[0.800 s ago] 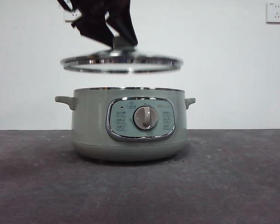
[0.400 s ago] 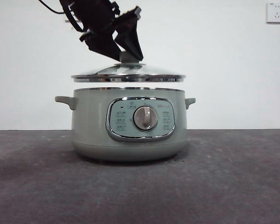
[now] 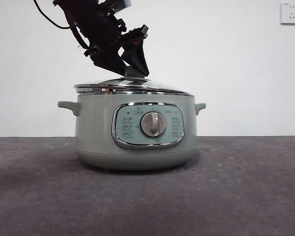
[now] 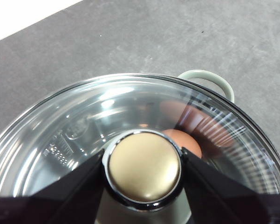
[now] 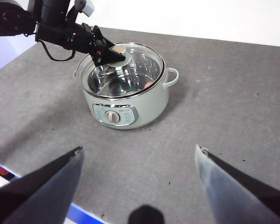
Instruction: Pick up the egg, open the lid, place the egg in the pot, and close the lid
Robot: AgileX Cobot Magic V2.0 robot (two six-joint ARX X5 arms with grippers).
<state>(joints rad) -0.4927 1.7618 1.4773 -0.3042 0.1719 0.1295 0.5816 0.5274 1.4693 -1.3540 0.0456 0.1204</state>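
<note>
The sage-green pot (image 3: 137, 132) stands on the dark table. The glass lid (image 3: 127, 87) lies on its rim. My left gripper (image 3: 131, 68) comes down from the upper left and is shut on the lid's knob (image 4: 143, 170), one jaw on each side. The brown egg (image 4: 188, 141) lies inside the pot, seen through the glass (image 4: 84, 121). The right wrist view shows the pot (image 5: 130, 109), the lid (image 5: 135, 65), the left gripper (image 5: 109, 53) and the egg (image 5: 148, 85). My right gripper (image 5: 139, 149) is open and empty, high above the table in front of the pot.
The grey table (image 3: 235, 196) stretches around the pot. A white wall with a socket (image 3: 290, 13) stands behind it. The pot's side handle (image 4: 209, 79) sticks out past the lid. The table's front edge has a blue strip (image 5: 84, 214).
My left gripper has lowered the lid from well above the pot down onto the pot's rim, still holding the knob.
</note>
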